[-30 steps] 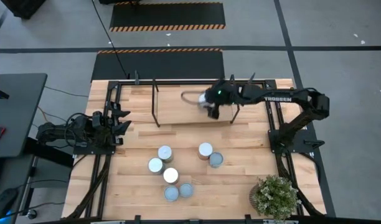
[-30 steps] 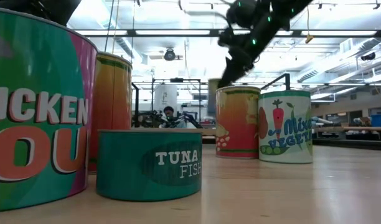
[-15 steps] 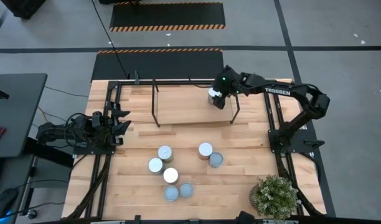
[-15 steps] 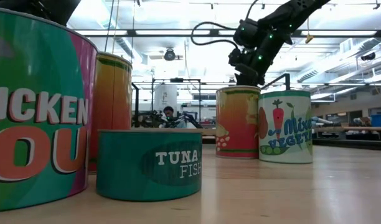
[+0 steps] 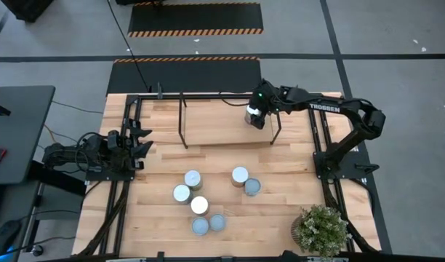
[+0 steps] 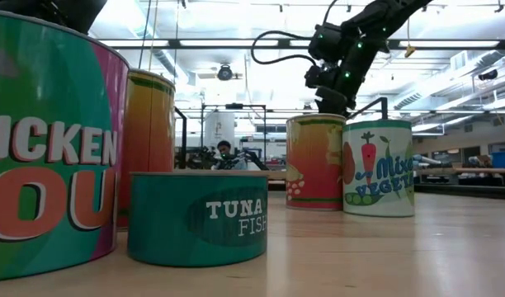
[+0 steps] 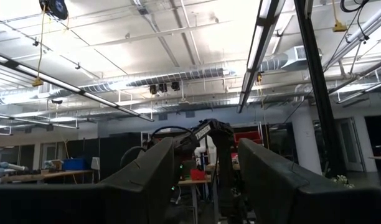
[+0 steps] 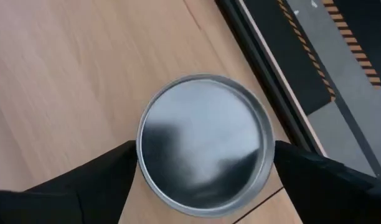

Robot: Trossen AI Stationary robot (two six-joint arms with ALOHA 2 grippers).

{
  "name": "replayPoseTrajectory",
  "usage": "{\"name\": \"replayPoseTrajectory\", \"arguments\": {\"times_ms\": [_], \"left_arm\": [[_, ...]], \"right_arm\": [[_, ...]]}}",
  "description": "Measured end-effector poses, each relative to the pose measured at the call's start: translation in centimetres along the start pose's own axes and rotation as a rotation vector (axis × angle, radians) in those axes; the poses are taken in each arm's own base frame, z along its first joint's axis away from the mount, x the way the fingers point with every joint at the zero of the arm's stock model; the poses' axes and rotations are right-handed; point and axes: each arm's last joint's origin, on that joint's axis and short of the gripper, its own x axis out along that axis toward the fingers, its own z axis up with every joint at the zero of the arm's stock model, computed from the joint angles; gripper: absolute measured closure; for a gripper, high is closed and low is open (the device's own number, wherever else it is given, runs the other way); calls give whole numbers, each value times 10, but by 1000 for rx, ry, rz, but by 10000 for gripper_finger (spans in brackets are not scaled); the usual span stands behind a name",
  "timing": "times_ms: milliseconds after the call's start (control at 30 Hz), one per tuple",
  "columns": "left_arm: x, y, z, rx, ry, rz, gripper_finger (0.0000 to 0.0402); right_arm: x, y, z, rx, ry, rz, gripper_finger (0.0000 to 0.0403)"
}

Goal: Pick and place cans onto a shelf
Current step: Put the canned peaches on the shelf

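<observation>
over the shelf's point(image 5: 208, 125) right end, the right gripper point(image 5: 254, 116) has a silver-topped can point(image 8: 204, 144) between its open fingers. left gripper point(image 5: 140, 138) waits at the table's left edge, fingers apart.

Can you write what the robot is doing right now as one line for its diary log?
right gripper: around can over shelf right end | left gripper: idle, table's left edge | seven cans on table

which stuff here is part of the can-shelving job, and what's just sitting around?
Job:
- seven cans on the table
- eighth can between the right gripper fingers, over the shelf
- shelf

Lying about:
- potted plant at the table corner
- left gripper, parked at the table's left edge
</observation>
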Motion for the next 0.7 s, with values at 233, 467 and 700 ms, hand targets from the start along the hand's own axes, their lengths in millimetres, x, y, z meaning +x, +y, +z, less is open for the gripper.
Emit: {"name": "replayPoseTrajectory", "arguments": {"times_ms": [233, 467, 700], "left_arm": [[0, 0, 0, 0, 0, 0, 216], [0, 0, 0, 8, -2, 0, 216], [0, 0, 1, 6, -11, 1, 216]], "right_arm": [[-17, 6, 18, -28, -47, -33, 18], [-18, 10, 31, -54, -155, -62, 20], [11, 13, 30, -66, -115, -120, 27]]}}
